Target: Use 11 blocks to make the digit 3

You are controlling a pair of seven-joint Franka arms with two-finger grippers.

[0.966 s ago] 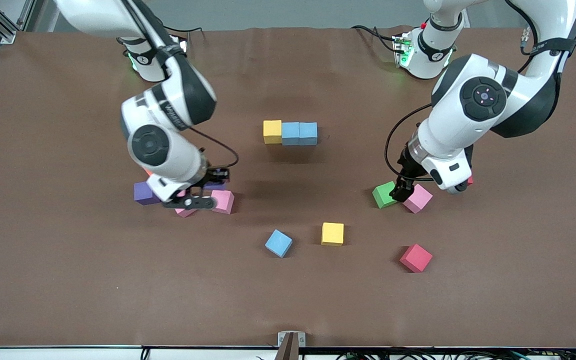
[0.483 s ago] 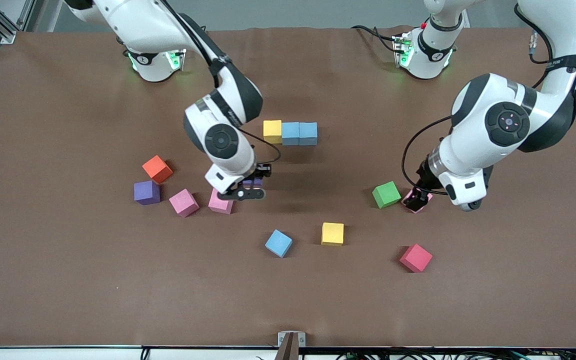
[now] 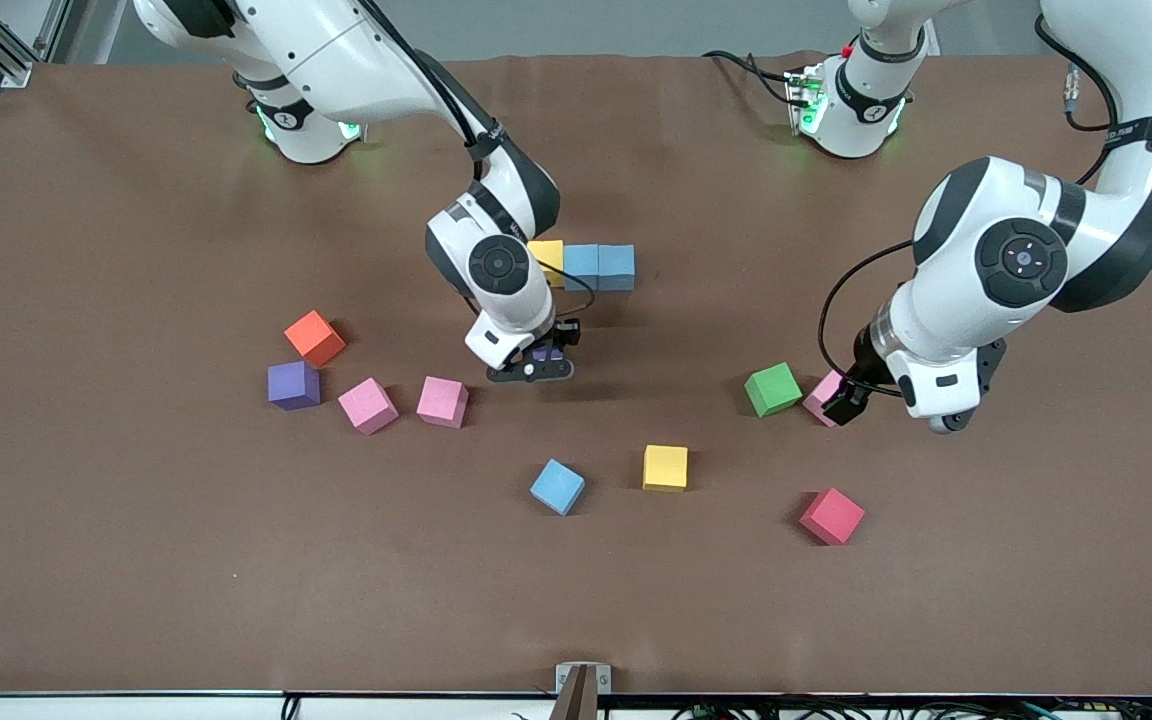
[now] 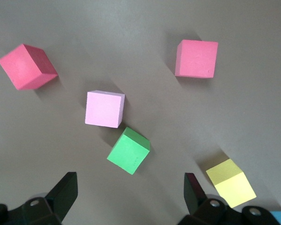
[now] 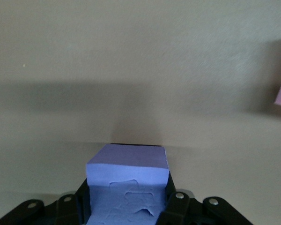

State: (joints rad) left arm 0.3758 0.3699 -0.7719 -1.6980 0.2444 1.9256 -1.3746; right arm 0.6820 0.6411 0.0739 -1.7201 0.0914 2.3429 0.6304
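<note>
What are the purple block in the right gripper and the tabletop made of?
Purple block: likely soft matte foam; its face shows pressed dents, no shine, shut in the right gripper. Tabletop: looks like a matte brown mat or cloth, faintly rippled at one edge.

No text, label, brand, number or sign can be read anywhere in these views. The blocks' faces are plain colour with no markings, and the brown counter [image 3: 136, 520] carries no print. The right arm has a faint light mark on its dark band, but it is too small to make out.
</note>
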